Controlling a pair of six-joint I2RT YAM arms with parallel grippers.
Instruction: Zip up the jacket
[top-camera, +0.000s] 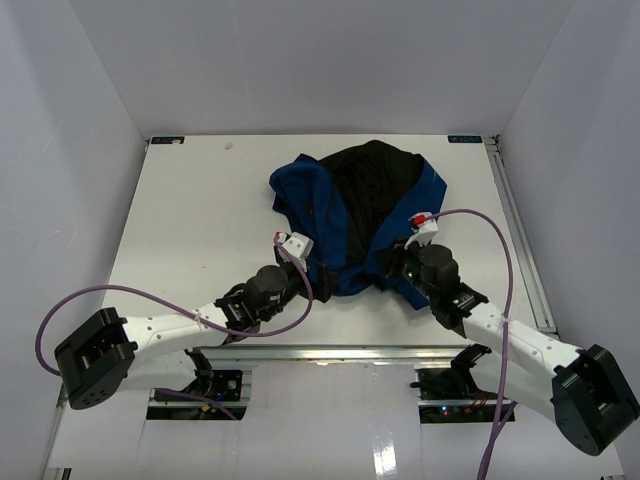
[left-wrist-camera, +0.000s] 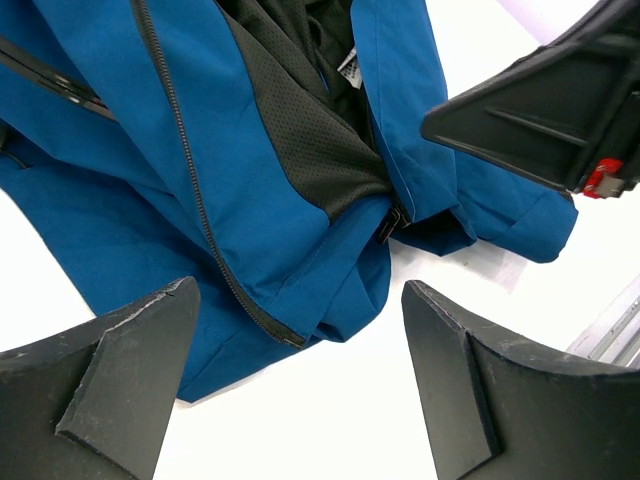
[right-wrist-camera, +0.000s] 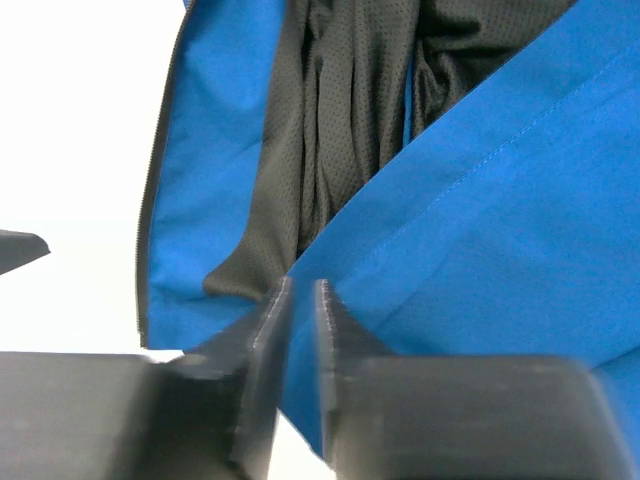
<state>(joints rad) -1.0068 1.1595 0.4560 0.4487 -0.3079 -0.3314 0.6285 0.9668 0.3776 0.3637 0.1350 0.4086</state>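
The royal-blue jacket (top-camera: 330, 215) lies open on the table, its black lining (top-camera: 365, 190) facing up. My left gripper (top-camera: 312, 272) is open and empty at the jacket's near left hem. In the left wrist view the dark zipper (left-wrist-camera: 190, 190) runs down the blue front and ends between my spread fingers (left-wrist-camera: 120, 370), above bare table. A small white label (left-wrist-camera: 348, 68) shows inside. My right gripper (top-camera: 392, 262) is nearly closed and empty over the jacket's near right front; in the right wrist view the blue fabric (right-wrist-camera: 480, 240) lies beyond the fingers (right-wrist-camera: 265, 340).
The white table (top-camera: 190, 220) is walled in by white panels at the left, back and right. A metal rail (top-camera: 520, 230) runs along the table's right edge. Purple cables (top-camera: 495, 230) loop from both arms. My right gripper's body shows in the left wrist view (left-wrist-camera: 540, 120).
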